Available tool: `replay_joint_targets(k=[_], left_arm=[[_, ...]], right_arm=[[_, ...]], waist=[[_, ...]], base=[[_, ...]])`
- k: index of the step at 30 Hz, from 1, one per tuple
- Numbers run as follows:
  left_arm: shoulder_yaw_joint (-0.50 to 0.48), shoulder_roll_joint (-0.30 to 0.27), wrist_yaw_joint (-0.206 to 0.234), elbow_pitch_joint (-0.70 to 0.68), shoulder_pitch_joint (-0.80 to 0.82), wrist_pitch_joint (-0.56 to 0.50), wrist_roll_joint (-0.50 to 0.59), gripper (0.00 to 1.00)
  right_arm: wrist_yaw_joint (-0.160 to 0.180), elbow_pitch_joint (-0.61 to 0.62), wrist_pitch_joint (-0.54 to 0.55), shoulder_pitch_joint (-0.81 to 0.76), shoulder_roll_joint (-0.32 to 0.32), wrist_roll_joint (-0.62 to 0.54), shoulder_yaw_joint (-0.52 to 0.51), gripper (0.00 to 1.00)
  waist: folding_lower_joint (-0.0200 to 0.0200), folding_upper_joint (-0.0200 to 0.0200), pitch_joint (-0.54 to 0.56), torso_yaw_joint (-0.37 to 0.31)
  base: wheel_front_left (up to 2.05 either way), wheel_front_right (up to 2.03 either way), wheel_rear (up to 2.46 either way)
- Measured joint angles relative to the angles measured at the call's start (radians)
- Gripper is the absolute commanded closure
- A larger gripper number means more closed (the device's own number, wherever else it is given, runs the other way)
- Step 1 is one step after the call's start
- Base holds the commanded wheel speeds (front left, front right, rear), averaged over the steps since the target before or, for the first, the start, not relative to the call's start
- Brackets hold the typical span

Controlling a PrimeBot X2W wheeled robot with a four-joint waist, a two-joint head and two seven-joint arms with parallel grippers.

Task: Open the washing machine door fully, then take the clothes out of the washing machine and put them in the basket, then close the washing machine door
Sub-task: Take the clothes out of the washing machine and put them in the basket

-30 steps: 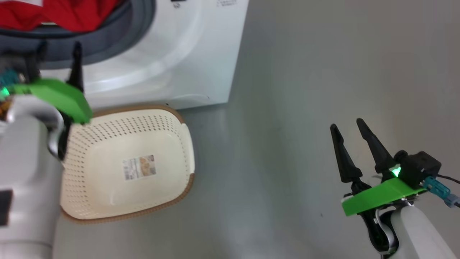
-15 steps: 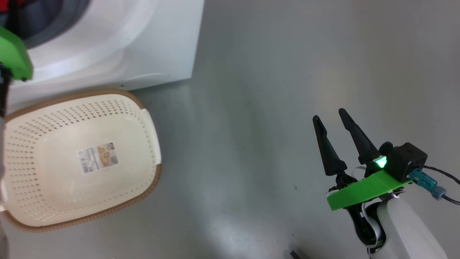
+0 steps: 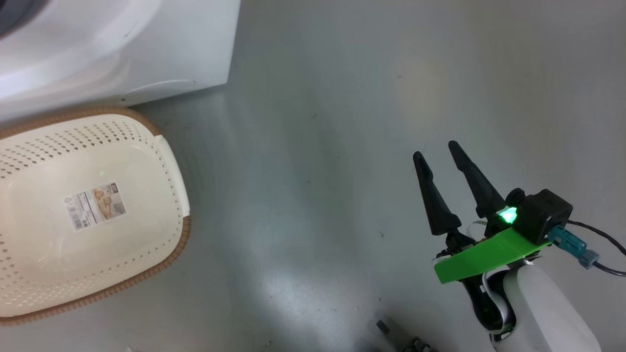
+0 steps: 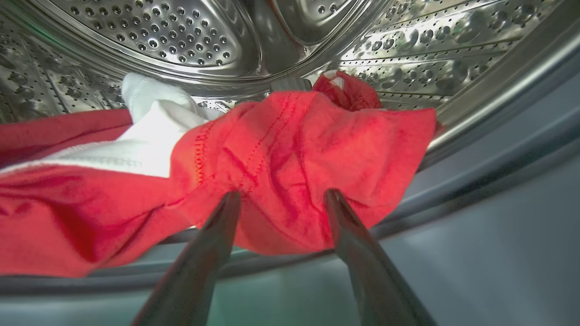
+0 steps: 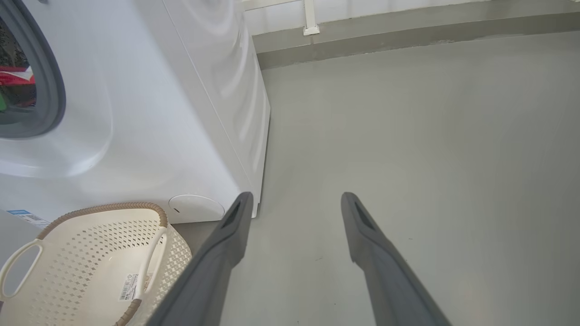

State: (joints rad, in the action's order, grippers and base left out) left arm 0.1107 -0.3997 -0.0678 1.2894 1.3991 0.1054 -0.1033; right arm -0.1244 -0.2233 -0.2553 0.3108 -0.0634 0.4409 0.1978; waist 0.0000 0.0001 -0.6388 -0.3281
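Basket (image 3: pixel 146 146) sits on glossy grey floor (image 3: pixel 318 146) beside white washing machine (image 3: pixel 146 49).

Looks like you're in a pretty bare laundry room: a white front-loader washing machine (image 5: pixel 149 113) sits on a smooth grey floor (image 5: pixel 430 136), there's a plain pale wall (image 5: pixel 385 9) behind, and a perforated basket (image 3: pixel 183 239) is parked right beside the machine.
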Motion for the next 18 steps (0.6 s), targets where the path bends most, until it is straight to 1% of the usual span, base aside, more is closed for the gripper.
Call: replay_joint_targets(k=[6,7,8,9,10,11,18], left_arm=[[0.013,-0.007,0.007,0.006,0.009,-0.004,0.0,0.0],[0.017,-0.008,0.007,0.006,0.01,-0.006,0.0,0.21],[0.019,-0.009,0.007,0.007,0.011,-0.007,0.0,0.53],[0.02,-0.01,0.007,0.008,0.012,-0.009,0.0,0.64],[0.022,-0.01,0.007,0.01,0.012,-0.012,0.0,0.88],[0.024,-0.01,0.007,0.011,0.012,-0.016,0.0,1.0],[0.034,-0.008,0.007,0.015,0.012,-0.002,-0.002,1.0]], right_arm=[[0.0,0.003,0.0,0.0,0.006,0.0,0.007,0.0],[0.0,0.003,0.0,0.001,0.007,0.0,0.008,0.0],[0.0,0.004,0.0,0.001,0.007,0.0,0.008,0.0],[0.0,0.004,0.0,0.001,0.007,0.0,0.008,0.0],[0.0,0.005,0.0,0.001,0.007,0.0,0.009,0.0],[0.0,0.007,0.0,0.001,0.007,0.0,0.009,0.0],[0.0,0.009,0.0,0.006,0.007,0.0,0.009,0.0]], waist=[[0.0,0.0,-0.014,-0.007],[0.0,0.0,-0.015,-0.008],[0.0,0.0,-0.016,-0.008],[0.0,0.0,-0.017,-0.008],[-0.0001,0.0,-0.017,-0.008],[0.0,0.0,-0.017,-0.009],[0.0,0.0,-0.01,-0.004]], base=[[0.0,0.0,0.0],[0.0,0.0,0.0],[0.0,0.0,0.0],[0.0,0.0,0.0],[0.0,0.0,0.0],[0.0,0.0,0.0],[0.0,0.0,0.0]])
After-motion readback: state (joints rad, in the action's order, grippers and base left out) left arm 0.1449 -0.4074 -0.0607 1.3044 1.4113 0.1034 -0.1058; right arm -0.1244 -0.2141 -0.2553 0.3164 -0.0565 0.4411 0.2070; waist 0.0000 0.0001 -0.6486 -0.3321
